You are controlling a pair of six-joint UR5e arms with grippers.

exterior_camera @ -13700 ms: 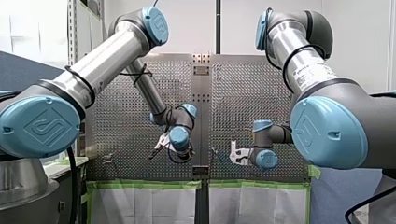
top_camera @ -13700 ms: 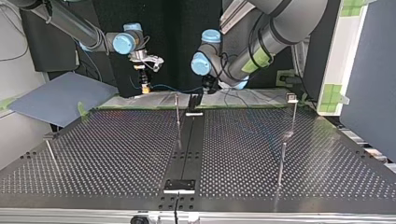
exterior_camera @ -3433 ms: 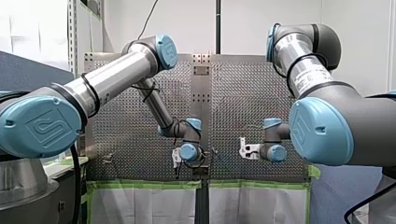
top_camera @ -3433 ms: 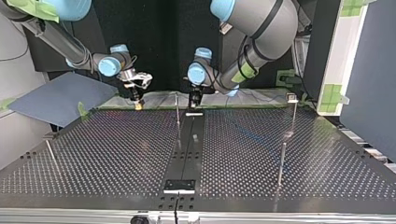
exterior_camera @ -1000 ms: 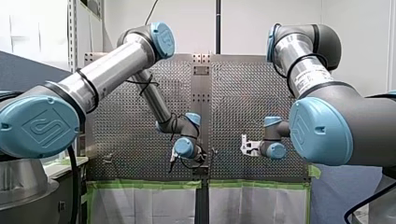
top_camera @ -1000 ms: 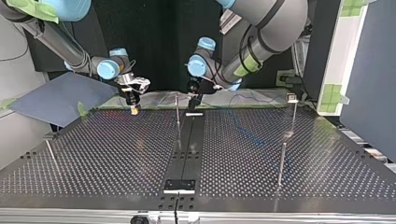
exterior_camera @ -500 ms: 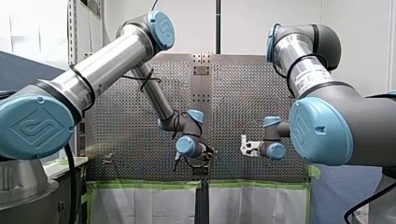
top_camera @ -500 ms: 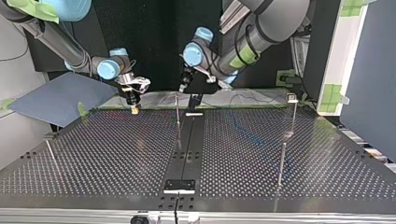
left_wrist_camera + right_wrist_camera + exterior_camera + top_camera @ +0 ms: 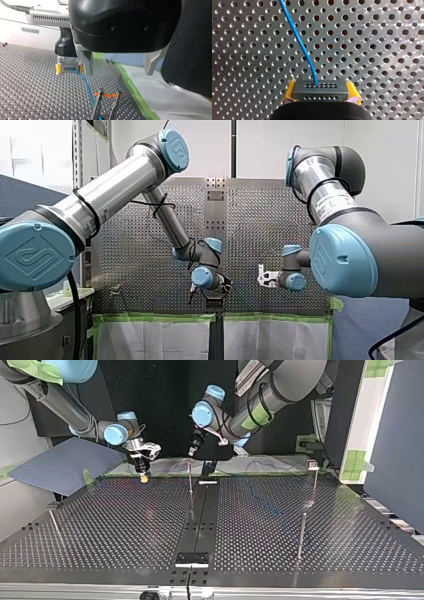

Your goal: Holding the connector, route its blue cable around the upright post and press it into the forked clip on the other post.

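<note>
perforated metal bench (image 9: pixel 125 525), dark backdrop behind; at its far edge in the top view the right tool (image 9: pixel 143 474) (yellow pads) clamps the grey connector (image 9: pixel 320 88) just over the holes, blue cable (image 9: pixel 298 40) trails from it toward the forked clip (image 9: pixel 107 105); left tool (image 9: pixel 119 65) hangs above that clip, fingers spread wide

Arms: two, my left arm (image 9: pixel 280 385) and my right arm (image 9: pixel 65 402).
Grippers: two, my left gripper (image 9: pixel 118 73) and my right gripper (image 9: pixel 143 475).
Connector (image 9: pixel 320 88): one.
Blue cable (image 9: pixel 297 37): one.
Table (image 9: pixel 125 525): one.
Upright posts, top view: four, being centre post (image 9: pixel 190 480), far-right post (image 9: pixel 314 485), near-right post (image 9: pixel 301 532), left post (image 9: pixel 55 522).
</note>
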